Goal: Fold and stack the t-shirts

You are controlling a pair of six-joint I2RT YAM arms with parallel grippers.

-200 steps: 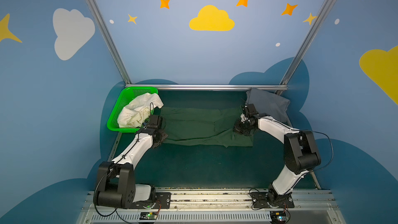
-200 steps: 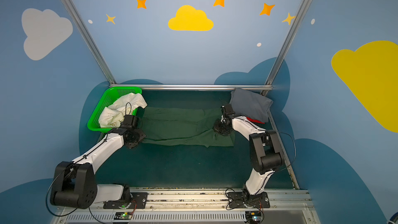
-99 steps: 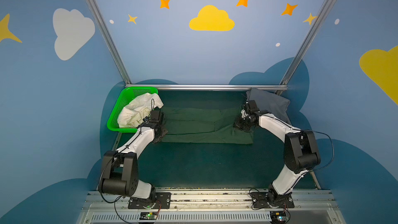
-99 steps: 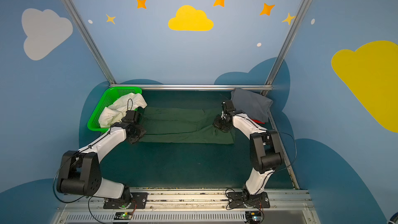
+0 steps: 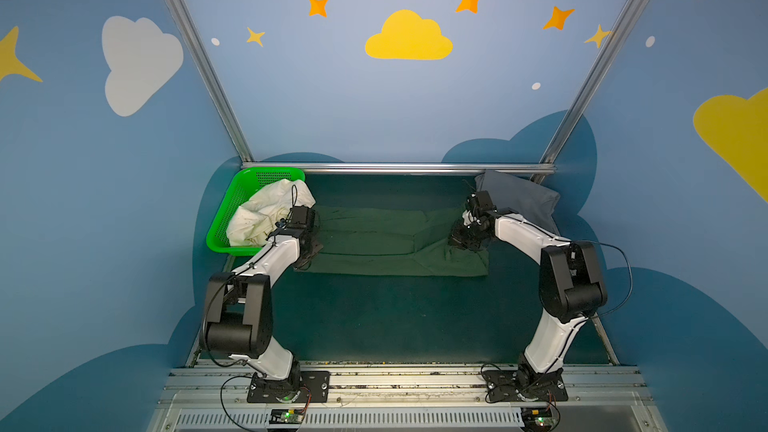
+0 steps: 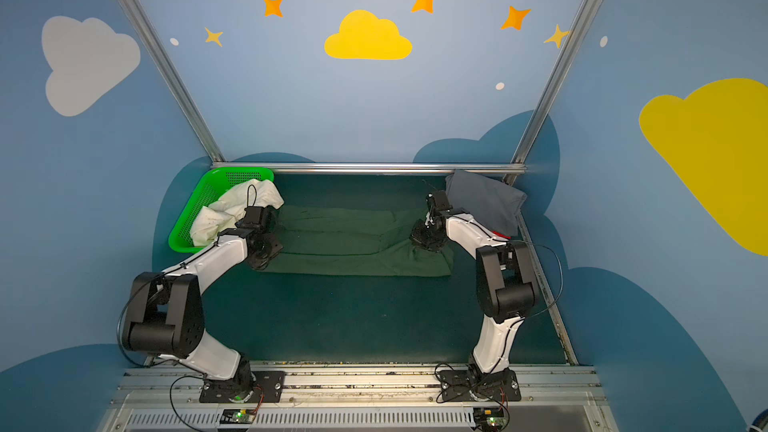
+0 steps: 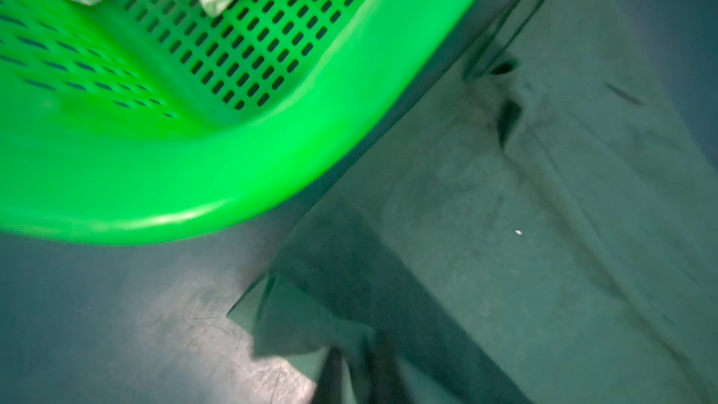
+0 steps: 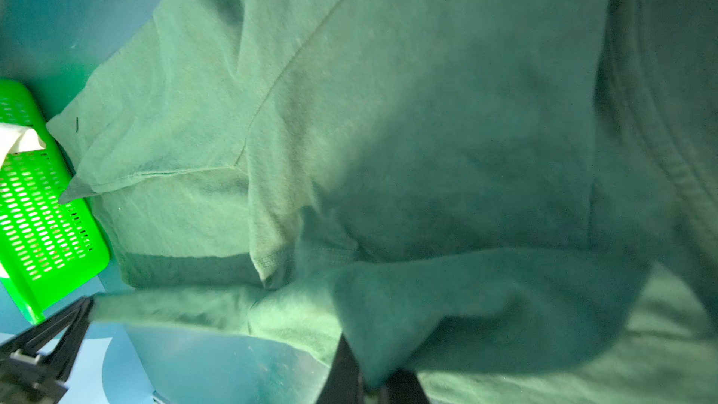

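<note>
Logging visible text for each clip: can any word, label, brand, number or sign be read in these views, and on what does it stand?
None can be read.
The walls carry only painted clouds and stars, no lettering.
The dark green t-shirt, grey t-shirt, cream-white t-shirt and green basket show no print or label.
Any markings on the small boards at the front rail are too small to read.

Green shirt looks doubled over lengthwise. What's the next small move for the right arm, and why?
Probably open the right pincer and let go. It is shut on a fold of the dark green cloth t-shirt, which already lies doubled over as a long band on the dark teal table mat. The cloth is bunched at that right end, so releasing should let it settle flat.
</note>
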